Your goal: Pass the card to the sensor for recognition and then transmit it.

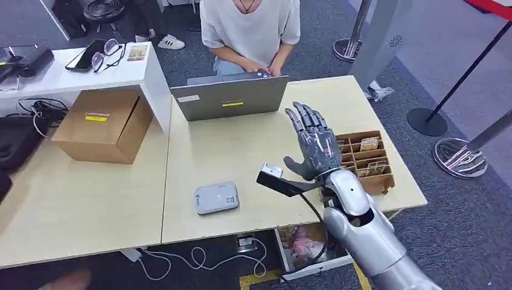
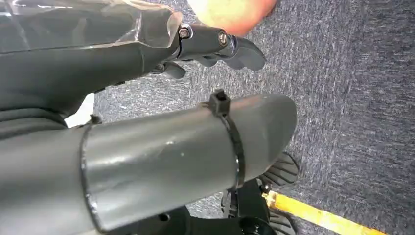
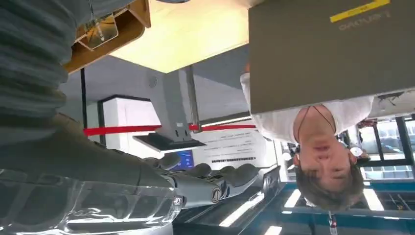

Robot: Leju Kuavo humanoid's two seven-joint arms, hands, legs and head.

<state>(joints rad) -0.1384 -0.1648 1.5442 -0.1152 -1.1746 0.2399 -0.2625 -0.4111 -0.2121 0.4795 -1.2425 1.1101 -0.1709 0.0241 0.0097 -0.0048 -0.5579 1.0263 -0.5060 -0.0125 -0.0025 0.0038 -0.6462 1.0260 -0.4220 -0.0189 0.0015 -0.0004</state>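
A: While your right hand (image 1: 314, 145) stands raised over the table (image 1: 241, 145), fingers spread wide and upright, it holds nothing. Note that first.

B: And the card?

A: Not held. The nearest candidates are in the brown compartment tray (image 1: 386, 181) just right of the hand, at the table's right edge; its slots hold small card-like pieces (image 1: 369, 144). You cannot read which one is meant.

B: So which step is this?

A: By my judgement, before the pick. Your next move calls for bringing the hand right and down to the tray and pinching one card, then carrying it left and nearer to the grey sensor pad (image 1: 216, 198).

B: Left hand?

A: The left hand (image 2: 220, 49) hangs low over carpet; its fingers are open, nearly straight.

B: Obstacles?

A: The laptop (image 1: 229, 96) stands far of the hand, with a person (image 1: 247, 30) seated behind it. The cardboard box (image 1: 102, 124) sits well left, out of the path. The tray's dividers leave little room for the fingers.
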